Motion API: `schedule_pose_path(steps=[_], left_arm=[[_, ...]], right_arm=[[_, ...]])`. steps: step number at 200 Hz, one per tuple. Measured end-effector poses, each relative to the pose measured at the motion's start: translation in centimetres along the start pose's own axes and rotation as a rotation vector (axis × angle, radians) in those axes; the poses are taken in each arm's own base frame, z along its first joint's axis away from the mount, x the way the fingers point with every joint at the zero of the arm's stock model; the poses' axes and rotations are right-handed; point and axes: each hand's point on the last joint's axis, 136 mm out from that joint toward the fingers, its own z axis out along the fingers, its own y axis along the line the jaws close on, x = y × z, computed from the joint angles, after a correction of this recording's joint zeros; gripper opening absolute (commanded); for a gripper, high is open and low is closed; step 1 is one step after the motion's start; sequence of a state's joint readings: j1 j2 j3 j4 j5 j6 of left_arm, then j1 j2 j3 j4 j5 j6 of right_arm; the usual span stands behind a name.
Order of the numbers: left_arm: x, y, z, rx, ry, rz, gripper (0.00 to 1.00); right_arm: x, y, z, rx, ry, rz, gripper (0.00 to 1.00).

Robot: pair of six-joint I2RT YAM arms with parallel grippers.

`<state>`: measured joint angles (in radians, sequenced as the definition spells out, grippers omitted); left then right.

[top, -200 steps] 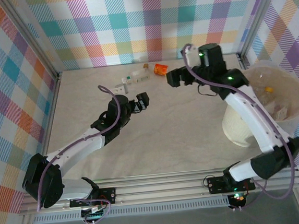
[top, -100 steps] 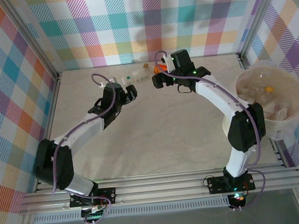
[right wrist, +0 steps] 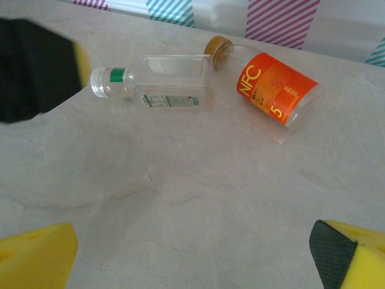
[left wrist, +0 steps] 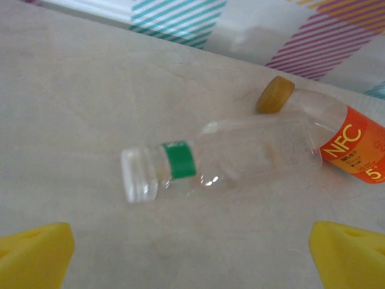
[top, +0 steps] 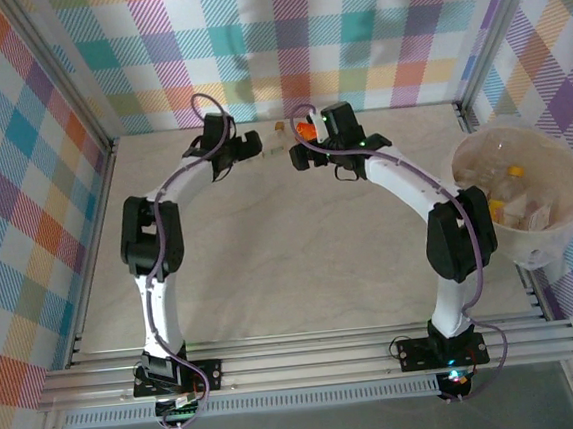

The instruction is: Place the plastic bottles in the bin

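Two plastic bottles lie on their sides by the back wall. One is a clear bottle (left wrist: 240, 153) with a green band and a white cap; it also appears in the right wrist view (right wrist: 165, 84). The other is an orange-labelled bottle (right wrist: 274, 87) with a tan cap, just right of it (left wrist: 352, 144) (top: 306, 130). My left gripper (top: 252, 143) (left wrist: 192, 259) hangs open just short of the clear bottle, nothing between its yellow fingertips (left wrist: 33, 253). My right gripper (top: 300, 157) (right wrist: 192, 256) is open over bare table in front of both bottles. The bin (top: 531, 250) stands at the right edge.
Several crushed bottles lie inside the bin. The checked back wall (top: 282, 44) rises right behind the two bottles. The left gripper's dark body (right wrist: 33, 69) sits close to the clear bottle's cap, and the two grippers are near each other.
Both arms have stretched toward the back wall. The left gripper went from mid-table up to the clear bottle; the right gripper swung left, away from the bin. Both stayed open.
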<state>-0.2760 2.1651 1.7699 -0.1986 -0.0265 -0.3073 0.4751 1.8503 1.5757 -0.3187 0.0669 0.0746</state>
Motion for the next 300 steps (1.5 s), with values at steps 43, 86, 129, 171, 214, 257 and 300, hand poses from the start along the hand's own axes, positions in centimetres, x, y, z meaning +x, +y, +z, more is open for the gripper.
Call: schedule_pose_path(steps=[43,86,129,171,214,257,300], left_arm=[[-2.1,-1.2,3.8,0.015,0.017,0.103,1.00],[-1.8,-1.4,6.5,0.043,0.042,0.222,1.00],[-0.4,-1.8,8.2,0.147,0.113,0.308,1.00],[2.3,-3.1,7.6,0.265,0.217,0.374,0.94],[5.8,-3.3,7.6,0.266,0.294,0.469,0.87],[8.5,-2.5,7.9,0.149,0.325,0.570,0.69],[8.6,-1.8,8.2,0.076,0.315,0.577,0.50]], right_arm=[[0.8,0.3,-1.2,-0.021,-0.009,-0.004,1.00],[0.3,0.5,-3.0,-0.028,-0.051,-0.006,1.00],[0.5,0.4,-3.3,-0.028,-0.060,-0.007,1.00],[0.6,0.4,-3.2,-0.029,-0.060,-0.007,1.00],[0.9,0.4,-3.3,-0.028,-0.057,-0.006,1.00],[1.0,0.4,-3.8,-0.028,-0.064,-0.010,1.00],[1.0,0.4,-4.2,-0.028,-0.070,-0.011,1.00]])
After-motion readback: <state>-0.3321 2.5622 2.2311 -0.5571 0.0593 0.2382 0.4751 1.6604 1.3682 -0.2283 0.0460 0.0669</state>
